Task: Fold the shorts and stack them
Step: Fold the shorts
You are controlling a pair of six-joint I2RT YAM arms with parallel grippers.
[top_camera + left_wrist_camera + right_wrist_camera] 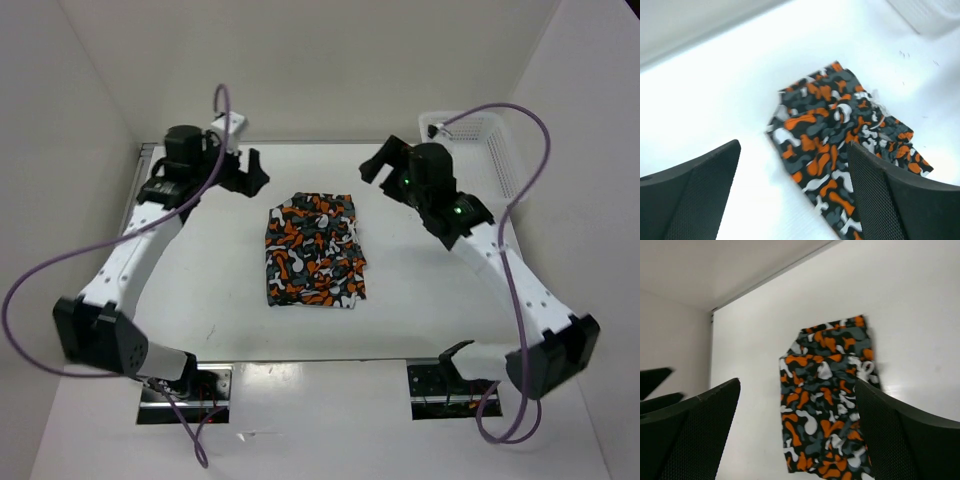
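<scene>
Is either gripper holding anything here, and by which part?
Nothing is held: the left gripper and right gripper are open and empty; the shorts lie folded on the table.

We see white arm links (135, 250) with black joints, purple cables (225, 105) looping off each, green lights (457, 210) on the right wrist, and black textured fingers (695, 200).

A white mesh basket (478, 138) stands on the white table (210, 285) — far right corner.
</scene>
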